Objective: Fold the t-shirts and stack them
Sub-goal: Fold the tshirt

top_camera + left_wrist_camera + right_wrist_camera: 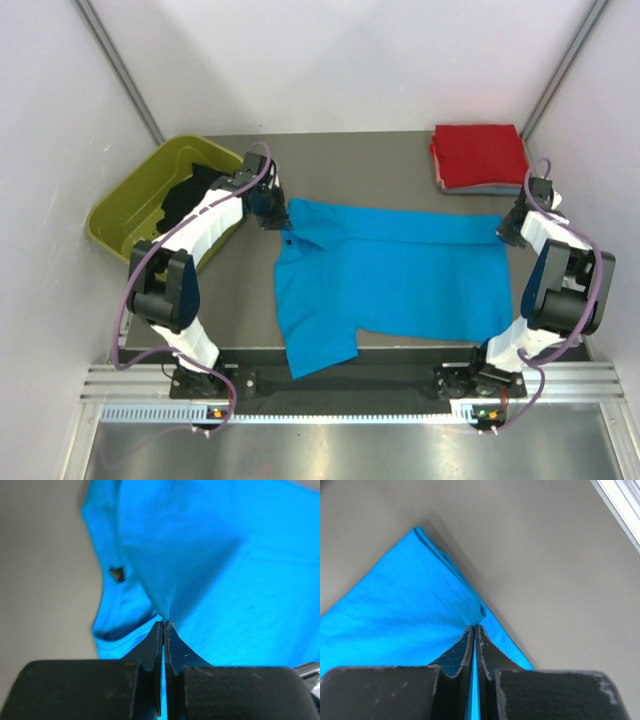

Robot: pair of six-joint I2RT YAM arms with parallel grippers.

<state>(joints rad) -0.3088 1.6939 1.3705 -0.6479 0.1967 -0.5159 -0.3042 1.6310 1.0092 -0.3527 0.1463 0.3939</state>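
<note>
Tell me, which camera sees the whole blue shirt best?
The top camera: it shows the whole blue shirt, partly folded. The left wrist camera sees only cloth near the collar, the right wrist camera only one corner, each pinched.

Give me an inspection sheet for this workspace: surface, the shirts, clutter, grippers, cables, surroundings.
Surface: grey matte table.
Job's things: turquoise t-shirt mid-table, partly folded; red t-shirt folded on top of a folded grey shirt at the far right corner; black garment bunched in the tub.
Clutter: olive-green tub at the far left.
Grippers: left gripper shut on the turquoise t-shirt near its collar; right gripper shut on its far hem corner.
Cables: purple-grey cables in loose loops along each arm.
Surroundings: white walls; metal rail at the near edge.
</note>
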